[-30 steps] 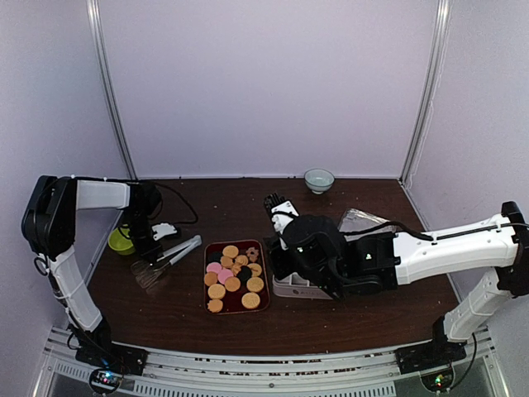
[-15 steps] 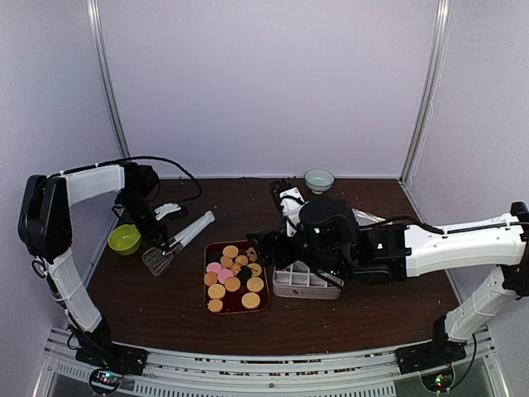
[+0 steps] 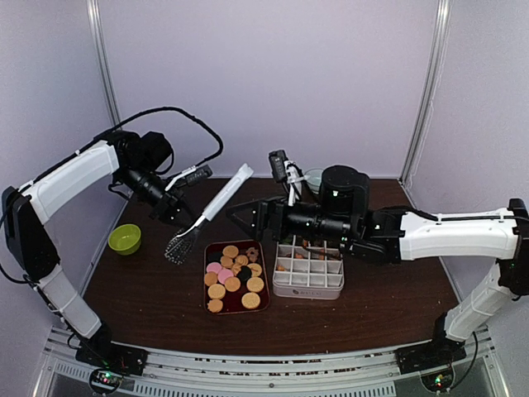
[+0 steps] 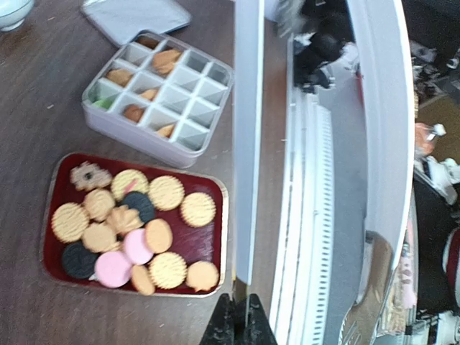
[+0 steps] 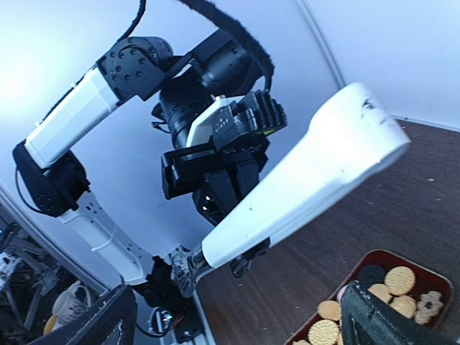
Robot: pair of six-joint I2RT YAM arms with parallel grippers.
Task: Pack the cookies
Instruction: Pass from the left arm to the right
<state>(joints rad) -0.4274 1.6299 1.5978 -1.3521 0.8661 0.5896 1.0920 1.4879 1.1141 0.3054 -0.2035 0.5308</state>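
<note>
The cookies (image 3: 233,276), round golden ones with some pink and dark, lie on a dark red tray (image 3: 263,304); the left wrist view shows them too (image 4: 133,228). A few more cookies (image 4: 167,60) sit in cells of the white divided box (image 3: 307,273). My left gripper (image 3: 183,215) is raised over the table's left, shut on white-handled metal tongs (image 3: 219,203), whose handle (image 4: 249,144) rises from its jaws (image 4: 239,327). My right gripper (image 3: 246,219) hovers above the tray's far end, open and empty, facing the tongs (image 5: 309,172) with its fingers (image 5: 100,323) wide apart.
A green bowl (image 3: 125,238) sits at the left edge. A small pale bowl (image 3: 314,176) stands at the back, partly behind my right arm. The box's flat lid (image 4: 136,18) lies beyond the box (image 4: 159,97). Walls close in the left, back and right.
My left arm lifted the tongs off the table and swung them up and right. My right arm rose off the divided box, turned left toward the tongs, and its jaws opened wide.
</note>
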